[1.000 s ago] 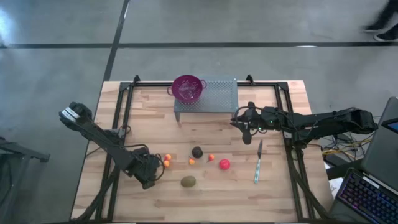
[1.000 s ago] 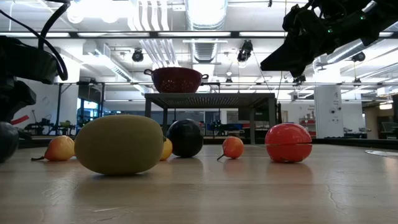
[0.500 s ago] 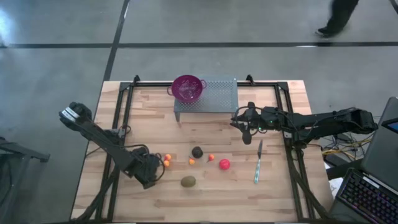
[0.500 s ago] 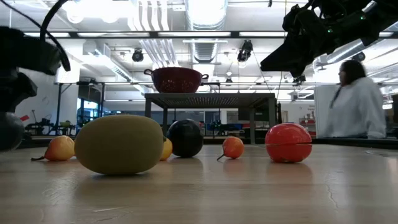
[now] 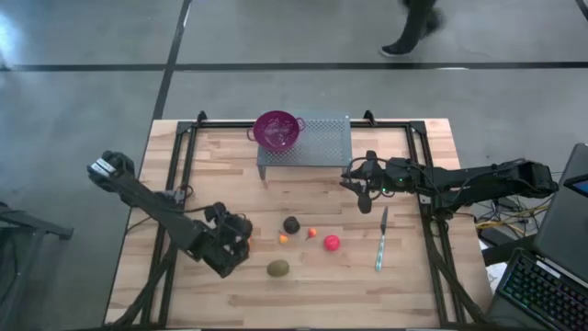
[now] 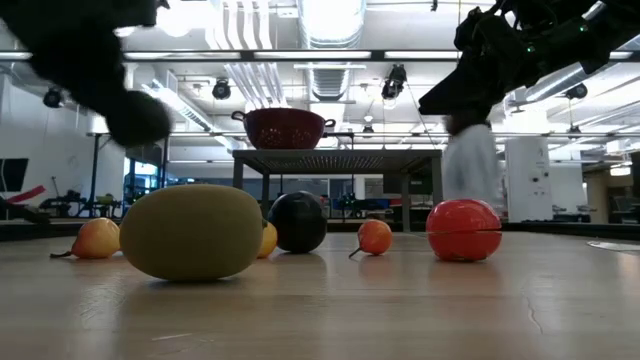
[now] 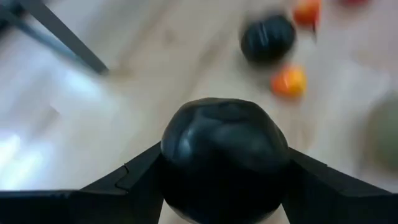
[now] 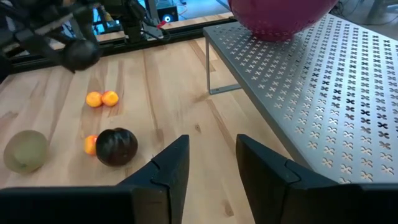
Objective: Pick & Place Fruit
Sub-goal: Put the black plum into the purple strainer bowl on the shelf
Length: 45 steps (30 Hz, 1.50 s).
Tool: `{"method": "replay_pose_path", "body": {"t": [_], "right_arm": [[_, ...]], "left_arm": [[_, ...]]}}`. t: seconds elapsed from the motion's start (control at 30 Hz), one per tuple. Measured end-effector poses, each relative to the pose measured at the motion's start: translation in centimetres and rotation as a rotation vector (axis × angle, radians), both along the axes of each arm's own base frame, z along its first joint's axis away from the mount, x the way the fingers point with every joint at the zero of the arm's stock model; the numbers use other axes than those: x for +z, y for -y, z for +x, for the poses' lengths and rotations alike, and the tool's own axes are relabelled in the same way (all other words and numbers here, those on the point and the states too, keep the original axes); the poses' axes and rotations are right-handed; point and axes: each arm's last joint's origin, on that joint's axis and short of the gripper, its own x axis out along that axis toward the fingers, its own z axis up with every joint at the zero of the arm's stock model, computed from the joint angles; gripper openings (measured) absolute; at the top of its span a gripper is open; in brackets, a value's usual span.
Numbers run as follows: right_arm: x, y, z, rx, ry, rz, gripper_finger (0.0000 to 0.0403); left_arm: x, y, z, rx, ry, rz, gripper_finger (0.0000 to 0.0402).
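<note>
Left hand [image 7: 221, 186] is clamped on a dark ball [image 7: 222, 158], which could roll out sideways mid-carry. Right hand [image 8: 208, 168] hangs empty, fingers parted, beside the rack [image 8: 323, 93].

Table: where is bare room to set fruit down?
Free: table between the purple colander on its rack and the fruit row; also below the green fruit. Crowded: around the black ball and red ball.
</note>
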Motion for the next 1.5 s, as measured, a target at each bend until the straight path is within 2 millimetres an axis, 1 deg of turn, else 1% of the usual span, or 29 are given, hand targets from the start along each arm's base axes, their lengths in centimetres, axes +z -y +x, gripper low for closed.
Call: {"method": "replay_pose_path", "body": {"t": [0.2, 0.53, 0.77, 1.0, 1.2, 1.33, 1.5], "right_arm": [[0.0, 0.0, 0.0, 0.0, 0.0, -0.001, 0.0108], [0.0, 0.0, 0.0, 0.003, -0.002, -0.007, 0.0079], [0.0, 0.0, 0.0, 0.004, -0.003, -0.011, 0.0068], [0.0, 0.0, 0.0, 0.004, -0.002, -0.011, 0.0083], [0.0, 0.0, 0.0, 0.004, -0.003, -0.011, 0.0102], [-0.2, 0.0, -0.1, 0.004, -0.008, -0.011, 0.0111], [-0.2, 0.0, -0.1, 0.004, -0.01, -0.011, 0.012]], "left_arm": [[1.5, -1.6, 1.5, 0.097, 0.112, 0.135, 0.0257], [2.5, -4.2, 3.1, 0.248, 0.245, 0.367, 0.0257], [3.4, -5.8, 4.8, 0.33, 0.32, 0.473, 0.0257], [4.5, -8.4, 6.6, 0.399, 0.332, 0.539, 0.0257], [5.6, -10.8, 8.1, 0.358, 0.331, 0.525, 0.0257], [6.8, -12.2, 8.4, 0.327, 0.364, 0.521, 0.0257], [8.4, -13.8, 8.4, 0.316, 0.385, 0.517, 0.0257]]}}
